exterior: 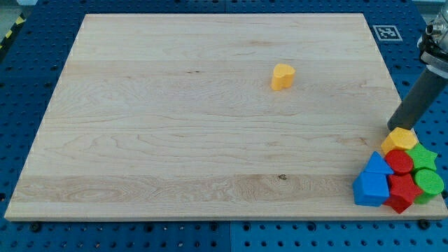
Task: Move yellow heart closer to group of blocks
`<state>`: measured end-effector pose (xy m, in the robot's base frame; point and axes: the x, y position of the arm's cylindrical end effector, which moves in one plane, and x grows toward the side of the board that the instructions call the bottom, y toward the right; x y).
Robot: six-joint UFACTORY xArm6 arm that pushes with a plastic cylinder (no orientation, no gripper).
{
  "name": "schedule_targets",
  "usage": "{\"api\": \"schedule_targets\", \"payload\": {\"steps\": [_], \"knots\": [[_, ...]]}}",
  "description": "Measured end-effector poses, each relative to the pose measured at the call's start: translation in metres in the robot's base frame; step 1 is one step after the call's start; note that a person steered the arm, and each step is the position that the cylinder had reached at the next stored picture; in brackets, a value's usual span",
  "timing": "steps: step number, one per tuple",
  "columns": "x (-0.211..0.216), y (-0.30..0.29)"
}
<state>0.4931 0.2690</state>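
The yellow heart [283,76] lies alone on the wooden board [175,119], above the middle and a little to the view's right. A tight group of blocks sits at the board's bottom right corner: a yellow hexagon [399,140], a red cylinder [400,162], a green star [423,156], a green cylinder [428,183], a blue triangle [377,164], a blue block [370,189] and a red star [402,192]. My tip [391,127] stands at the board's right edge, just above the yellow hexagon and far to the right of the heart.
The board rests on a blue perforated table [28,84]. A black-and-white marker tag [386,32] lies off the board's top right corner.
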Motion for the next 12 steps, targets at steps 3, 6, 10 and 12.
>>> {"api": "schedule_targets", "payload": {"steps": [3, 6, 10, 12], "knots": [[-0.056, -0.042], [-0.159, -0.170], [-0.098, -0.170], [-0.054, -0.171]]}}
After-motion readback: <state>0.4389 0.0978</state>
